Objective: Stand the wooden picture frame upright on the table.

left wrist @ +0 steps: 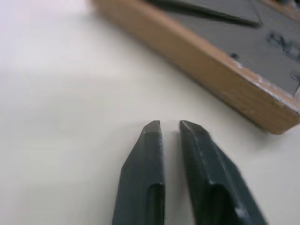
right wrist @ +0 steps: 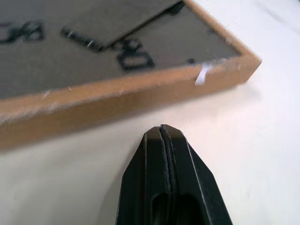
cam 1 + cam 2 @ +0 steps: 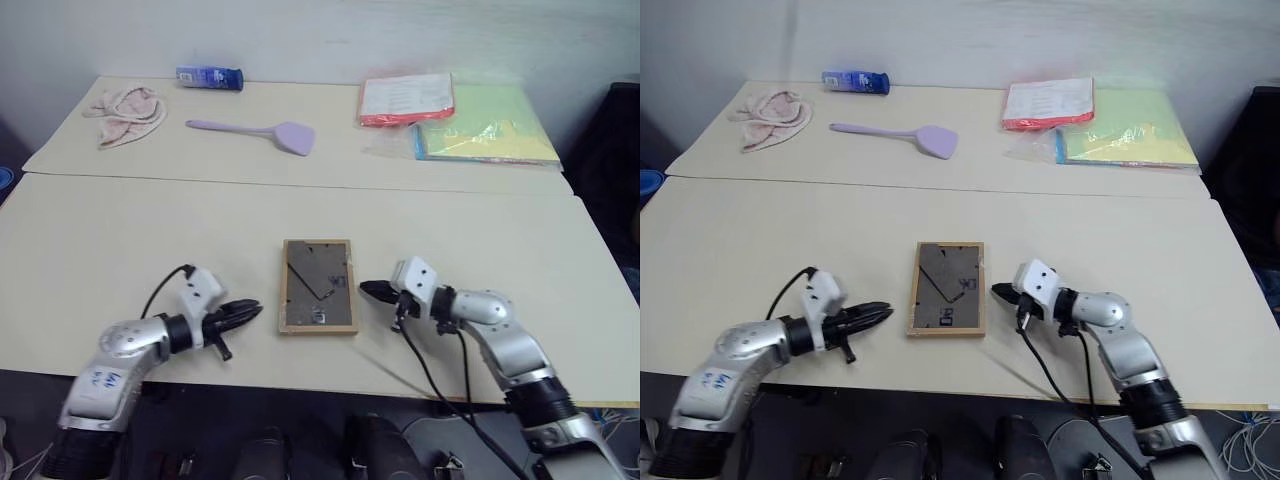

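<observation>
Wooden picture frame (image 3: 318, 286) lies flat on the counter (image 3: 120, 230), back panel up, long axis running away from me, between my two pincers. Left pincer (image 3: 252, 310) sits just beside its left edge, fingers slightly apart, empty. Right pincer (image 3: 366, 290) sits near its right edge, fingers pressed together. Purple spatula (image 3: 258, 131) lies well beyond.

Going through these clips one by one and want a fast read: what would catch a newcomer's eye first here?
A wooden picture frame lies flat, back side up, near the front edge of the table. The left claw and the right claw point at it from either side, neither touching it; the right one is shut, the left one slightly parted. At the far end lie a lilac spatula, a pink cloth and coloured folders.
</observation>
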### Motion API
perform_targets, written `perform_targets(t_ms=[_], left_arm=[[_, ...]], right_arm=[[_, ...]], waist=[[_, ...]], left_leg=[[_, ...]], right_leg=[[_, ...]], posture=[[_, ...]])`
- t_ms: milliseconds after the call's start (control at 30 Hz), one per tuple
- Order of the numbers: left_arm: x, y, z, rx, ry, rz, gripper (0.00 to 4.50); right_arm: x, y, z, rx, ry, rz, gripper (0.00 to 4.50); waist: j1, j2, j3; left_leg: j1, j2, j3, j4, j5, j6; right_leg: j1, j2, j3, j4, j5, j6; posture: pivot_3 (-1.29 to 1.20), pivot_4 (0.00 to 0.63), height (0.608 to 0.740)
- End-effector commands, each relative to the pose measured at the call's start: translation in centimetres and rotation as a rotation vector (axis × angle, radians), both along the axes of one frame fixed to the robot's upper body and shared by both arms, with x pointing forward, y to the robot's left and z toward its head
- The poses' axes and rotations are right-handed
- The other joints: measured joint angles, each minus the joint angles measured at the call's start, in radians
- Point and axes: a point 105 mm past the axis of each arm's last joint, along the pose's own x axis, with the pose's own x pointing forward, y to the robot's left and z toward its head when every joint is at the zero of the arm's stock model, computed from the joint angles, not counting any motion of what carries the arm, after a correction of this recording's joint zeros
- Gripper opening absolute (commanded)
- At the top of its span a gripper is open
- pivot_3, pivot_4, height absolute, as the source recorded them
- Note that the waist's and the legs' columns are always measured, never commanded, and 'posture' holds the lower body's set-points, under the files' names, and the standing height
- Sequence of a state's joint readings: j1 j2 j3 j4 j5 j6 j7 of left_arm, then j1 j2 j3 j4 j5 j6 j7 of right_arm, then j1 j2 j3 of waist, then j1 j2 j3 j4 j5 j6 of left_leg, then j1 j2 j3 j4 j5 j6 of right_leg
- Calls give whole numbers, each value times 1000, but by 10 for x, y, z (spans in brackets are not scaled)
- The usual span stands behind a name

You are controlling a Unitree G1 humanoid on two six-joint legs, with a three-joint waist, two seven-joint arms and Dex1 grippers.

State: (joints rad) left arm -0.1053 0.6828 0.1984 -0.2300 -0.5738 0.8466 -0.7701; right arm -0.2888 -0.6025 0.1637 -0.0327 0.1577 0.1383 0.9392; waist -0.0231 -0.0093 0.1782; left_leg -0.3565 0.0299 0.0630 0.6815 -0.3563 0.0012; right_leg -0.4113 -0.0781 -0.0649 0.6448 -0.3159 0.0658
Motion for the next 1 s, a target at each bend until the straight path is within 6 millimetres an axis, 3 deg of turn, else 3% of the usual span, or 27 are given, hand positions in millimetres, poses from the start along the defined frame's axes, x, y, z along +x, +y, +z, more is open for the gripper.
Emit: perform_targets(t_ms=[33, 133, 233, 633, 800, 1000], left_arm=[[-20, -13, 19, -137, 294, -85, 1913], [-15, -21, 21, -186, 476, -69, 2820], [-8, -36, 18, -201, 552, -95, 3722], [14, -81, 7, -270, 687, -114, 3722], [17, -88, 8, -305, 708, -110, 3722], [23, -80, 13, -347, 692, -63, 2049]], right_arm=[[-16, 10, 16, 16, 7, 67, 0], [-20, 18, 14, 10, 26, 82, 0], [-20, 23, 13, 9, 25, 78, 0], [-10, 44, 18, -4, -18, 102, 0], [-11, 47, 19, -3, -28, 105, 0], [-11, 38, 25, 44, -29, 87, 0]], waist=[[-2, 0, 0], [-2, 0, 0], [-4, 0, 0], [17, -1, 0], [24, -1, 0], [21, -1, 0]], left_leg=[[0, 0, 0, 0, 0, 0], [1, -1, -1, 0, 0, 0], [1, -1, 0, 0, 0, -1], [2, -2, 0, 2, 1, -2], [1, -3, 0, 2, 1, -2], [1, -3, 0, 2, 1, -2]], right_leg=[[1, 0, 0, -1, 0, 0], [2, 0, 0, 0, 0, 0], [1, 1, 0, 1, 0, 0], [2, 0, 1, 1, 0, 0], [2, 0, 0, 1, 0, 0], [1, 1, 0, 0, 0, 1]], posture=[[0, 150, 740], [0, 150, 740], [0, 150, 740], [0, 150, 740], [0, 150, 740], [0, 150, 740]])
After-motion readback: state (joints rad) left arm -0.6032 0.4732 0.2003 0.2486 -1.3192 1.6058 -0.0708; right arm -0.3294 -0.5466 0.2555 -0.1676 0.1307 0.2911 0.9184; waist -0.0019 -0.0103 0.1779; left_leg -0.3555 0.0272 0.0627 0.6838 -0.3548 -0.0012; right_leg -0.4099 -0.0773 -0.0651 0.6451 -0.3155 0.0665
